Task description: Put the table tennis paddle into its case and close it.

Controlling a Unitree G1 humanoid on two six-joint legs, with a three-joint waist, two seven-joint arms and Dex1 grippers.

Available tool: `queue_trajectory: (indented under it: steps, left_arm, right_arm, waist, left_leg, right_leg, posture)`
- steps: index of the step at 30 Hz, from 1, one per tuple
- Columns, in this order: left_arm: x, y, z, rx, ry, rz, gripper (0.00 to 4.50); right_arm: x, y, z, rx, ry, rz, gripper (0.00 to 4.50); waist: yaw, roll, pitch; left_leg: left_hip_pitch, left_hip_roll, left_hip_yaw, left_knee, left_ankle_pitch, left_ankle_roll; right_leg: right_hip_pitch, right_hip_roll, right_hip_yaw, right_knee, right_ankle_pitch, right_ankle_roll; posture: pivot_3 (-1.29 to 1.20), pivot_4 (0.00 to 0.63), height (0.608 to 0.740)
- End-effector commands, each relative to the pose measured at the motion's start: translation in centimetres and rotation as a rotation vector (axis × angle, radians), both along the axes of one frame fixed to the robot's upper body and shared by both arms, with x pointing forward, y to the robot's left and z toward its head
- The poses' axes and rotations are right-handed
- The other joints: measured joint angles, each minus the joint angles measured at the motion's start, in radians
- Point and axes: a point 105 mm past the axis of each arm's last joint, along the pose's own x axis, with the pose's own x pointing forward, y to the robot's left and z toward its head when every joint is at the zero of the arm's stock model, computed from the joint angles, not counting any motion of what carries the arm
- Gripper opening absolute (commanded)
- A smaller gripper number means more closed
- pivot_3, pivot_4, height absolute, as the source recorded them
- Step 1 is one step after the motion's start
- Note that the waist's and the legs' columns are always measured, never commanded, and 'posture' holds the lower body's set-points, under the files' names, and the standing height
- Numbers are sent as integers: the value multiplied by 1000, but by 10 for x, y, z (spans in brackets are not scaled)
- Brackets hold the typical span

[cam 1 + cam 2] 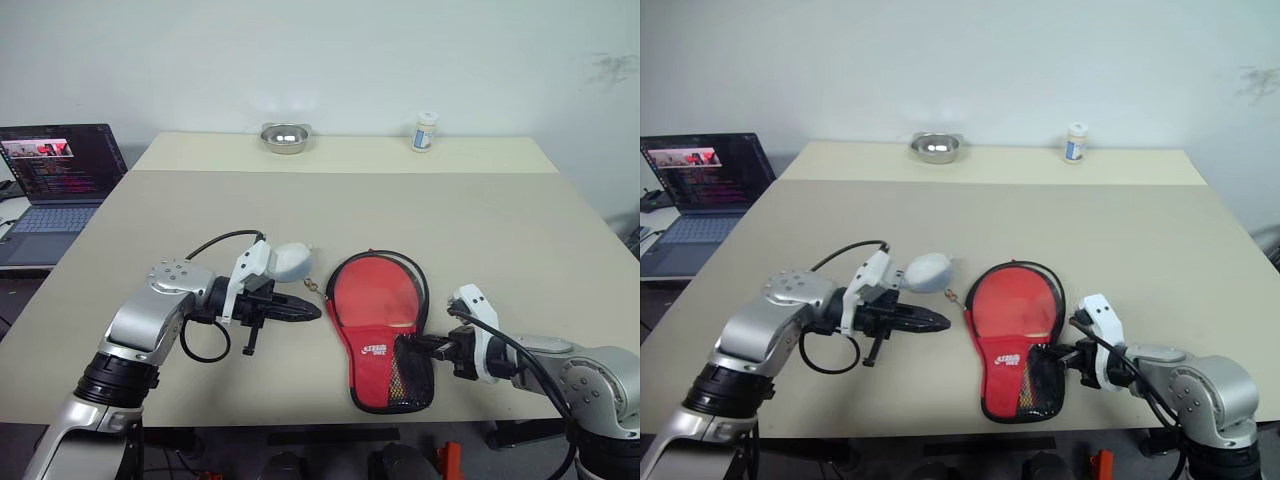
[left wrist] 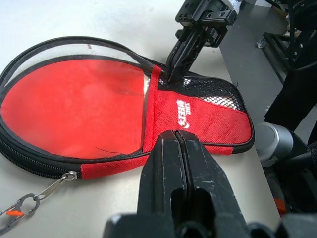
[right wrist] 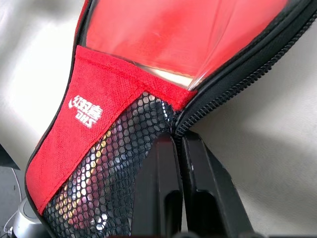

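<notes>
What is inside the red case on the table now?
Inside the case, the table tennis paddle shows its red face through the clear window. Its handle is hidden under the red fabric and mesh pocket.

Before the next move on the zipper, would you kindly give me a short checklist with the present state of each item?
1. Table tennis paddle inside the case: ok, its red face shows through the clear window.
2. Case lying flat on the table: ok.
3. Zipper fully closed: not ok, the track gapes along the round end.
4. Zipper pull reachable: ok, it lies free on the table beside the case.
5. Left gripper free: ok, jaws shut on nothing, apart from the case.
6. Right gripper holding the case edge: cannot tell, jaws nearly together at the zipper.
</notes>
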Motion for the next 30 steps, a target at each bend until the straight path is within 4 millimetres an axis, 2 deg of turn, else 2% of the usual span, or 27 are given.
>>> queue_trajectory:
  steps: [1, 5, 9, 10, 12, 13, 17, 21, 26, 30]
  left_arm:
    - [0, -3, 4, -8, -29, -17, 0]
    - [-1, -4, 5, -17, -28, -10, 0]
    - [-1, -2, 5, -26, -22, 7, 0]
    - [1, -2, 5, -34, -19, 20, 0]
    - [4, 0, 7, -50, -19, 57, 0]
    - [5, 0, 9, -60, -18, 69, 0]
    - [9, 3, 13, -69, -32, 105, 0]
    - [15, 9, 15, -69, -36, 178, 876]
    - [34, 23, 31, -93, -111, 320, 2765]
    - [51, 35, 37, -65, -177, 407, 4239]
  right_arm:
    - [-3, -6, 12, -15, -55, 10, 1260]
    - [-12, -15, 22, -99, -132, 80, 2636]
    - [-16, -16, 56, -86, -283, 187, 4065]
    - [-13, -11, 71, -48, -346, 215, 4366]
    - [-2, 1, 94, 8, -463, 248, 4461]
    - [6, 8, 98, 28, -494, 258, 4461]
    - [40, 42, 81, 26, -517, 284, 4461]
    - [63, 66, 56, 38, -506, 274, 4500]
    - [71, 79, 24, 6, -476, 292, 4500]
    - [68, 85, 18, 3, -475, 317, 4500]
  waist:
    - [0, 0, 0]
    - [0, 0, 0]
    - [-1, 0, 0]
    - [-2, 0, 0]
    - [-8, 0, 0]
    - [-9, 0, 0]
    - [-5, -1, -1]
    - [-1, -1, -1]
    - [2, -1, -1]
    - [2, -1, -1]
  left_leg:
    - [0, 0, 0, 0, 0, 0]
    - [0, 0, 0, 0, 0, 0]
    - [0, 0, 0, 0, 0, 0]
    - [1, 0, -1, 0, 0, 0]
    - [1, 1, 0, 0, 0, 0]
    - [2, 1, 0, 0, 0, 0]
    - [4, 5, -2, 1, 0, 0]
    - [0, 4, -1, 0, 0, 0]
    - [-1, 2, 1, 1, 0, 0]
    - [-1, 0, 1, 1, 0, 0]
  right_leg:
    - [0, 0, 0, 0, 0, 0]
    - [0, 0, 0, 0, 0, 0]
    - [0, 0, 0, 0, 0, 0]
    - [0, 0, 0, 0, 0, 0]
    - [1, 0, 0, 0, 0, 0]
    - [1, 1, 0, 1, 0, 0]
    - [2, 5, -1, 1, 1, 0]
    - [-1, 6, 0, 1, 0, -1]
    - [-1, 2, 0, 0, 0, -1]
    - [-1, 0, 0, 0, 0, -1]
  posture:
    - [0, 150, 740]
    - [0, 150, 740]
    - [0, 150, 740]
    - [0, 150, 740]
    - [0, 150, 740]
    - [0, 150, 740]
    - [0, 150, 740]
    - [0, 150, 740]
    - [0, 150, 740]
    - [0, 150, 740]
